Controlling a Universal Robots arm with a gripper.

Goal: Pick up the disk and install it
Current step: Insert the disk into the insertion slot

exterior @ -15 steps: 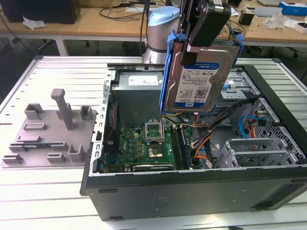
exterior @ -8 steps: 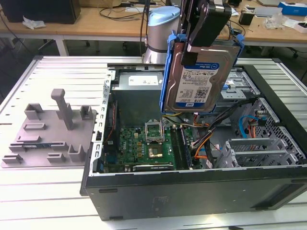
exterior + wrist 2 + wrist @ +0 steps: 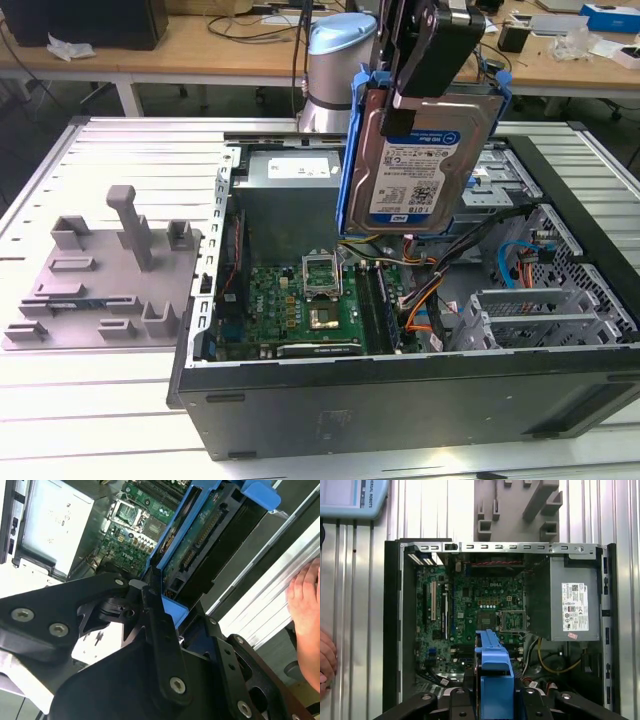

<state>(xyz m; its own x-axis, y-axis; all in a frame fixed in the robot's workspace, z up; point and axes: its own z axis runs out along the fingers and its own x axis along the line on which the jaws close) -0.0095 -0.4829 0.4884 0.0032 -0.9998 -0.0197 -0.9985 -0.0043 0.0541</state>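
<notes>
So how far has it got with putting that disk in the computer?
Picking up looks done: the fingers are shut on the disk, which hangs on edge in the air above the open computer case. Installing is what's left: the disk sits in no slot yet and is clear of the circuit board below.

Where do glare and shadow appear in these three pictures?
In the exterior view, the disk is evenly lit, while the case under it is dim inside; in the second wrist view, the grey metal box is washed out by glare; in the first wrist view, shadow lies beside that box.
</notes>
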